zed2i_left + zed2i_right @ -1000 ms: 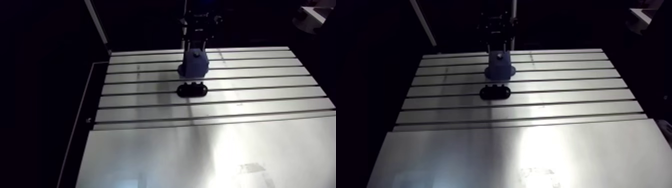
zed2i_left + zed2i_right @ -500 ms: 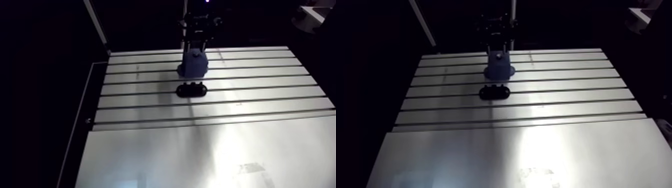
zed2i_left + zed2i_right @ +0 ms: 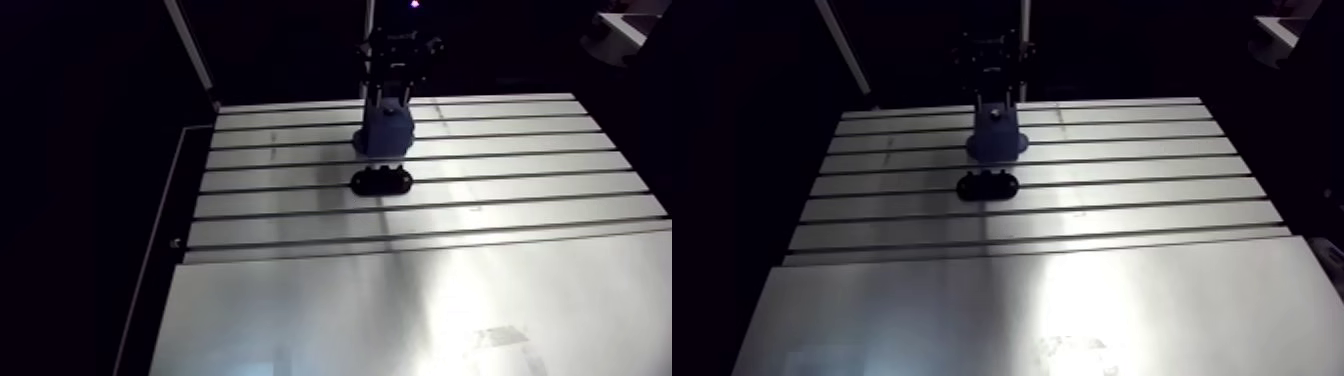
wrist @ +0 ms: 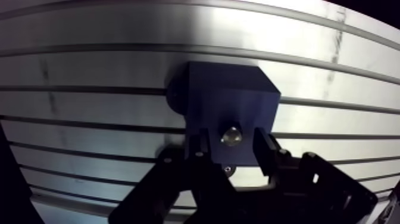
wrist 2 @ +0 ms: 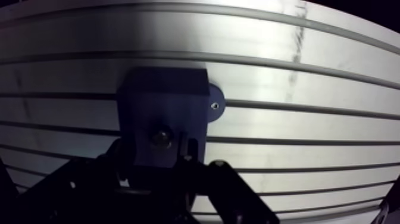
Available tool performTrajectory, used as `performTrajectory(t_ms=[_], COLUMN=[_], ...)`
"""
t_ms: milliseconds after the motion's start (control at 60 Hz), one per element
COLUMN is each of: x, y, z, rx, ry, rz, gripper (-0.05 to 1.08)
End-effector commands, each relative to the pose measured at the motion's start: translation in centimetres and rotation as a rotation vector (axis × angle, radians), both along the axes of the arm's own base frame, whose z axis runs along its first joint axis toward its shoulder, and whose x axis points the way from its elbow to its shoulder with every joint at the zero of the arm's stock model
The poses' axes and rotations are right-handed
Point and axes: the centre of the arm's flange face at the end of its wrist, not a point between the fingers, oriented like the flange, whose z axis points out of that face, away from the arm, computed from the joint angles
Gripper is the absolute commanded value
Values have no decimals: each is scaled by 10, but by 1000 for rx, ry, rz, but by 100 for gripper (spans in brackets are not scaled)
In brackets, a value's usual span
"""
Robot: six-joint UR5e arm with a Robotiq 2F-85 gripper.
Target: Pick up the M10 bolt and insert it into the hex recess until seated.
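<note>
Desk (image 3: 420, 300): slotted aluminium. It carries all parts, and its slots run crosswise under the work.
Blue block (image 4: 229, 101): stands upright on the desk, directly under the gripper. Its top face holds the recess.
Black oval part (image 3: 381, 181): lies flat on the desk just beside the block and apart from it. It plays no role at this step.
Gripper (image 4: 230, 140): hangs over the block's top face. The fingers (image 4: 199, 146) stand apart, one on each side of the bolt, with blue surface visible in the gaps, so they do not clamp it.
M10 bolt (image 4: 231, 136): in the block's top face, between the fingers, with its metal end facing up.
Seating: cannot be confirmed, because the hex recess itself is hidden by the bolt.
Risk 1: the hex flats may be misaligned, leaving the bolt perched on the rim rather than fully down.
Risk 2: a finger may brush the bolt on withdrawal and tilt or lift it out.
Risk 3: any downward push could jam a cocked bolt.
</note>
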Motion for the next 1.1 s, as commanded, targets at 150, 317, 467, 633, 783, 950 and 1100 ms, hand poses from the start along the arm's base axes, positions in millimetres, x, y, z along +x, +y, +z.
performTrajectory(t_ms=[150, 317, 467, 633, 783, 950, 1100], x=[0, 0, 0, 1, 2, 2, 2], y=[0, 0, 0, 0, 0, 0, 0], z=[0, -2, -2, -4, -5, -6, -6], rx=[-2, -3, -1, -2, -2, -2, -2], ry=[0, -3, -4, -8, -10, -11, -11], rz=[5, 5, 5, 5, 7, 7, 7], gripper=[53, 55, 55, 56, 56, 58, 59])
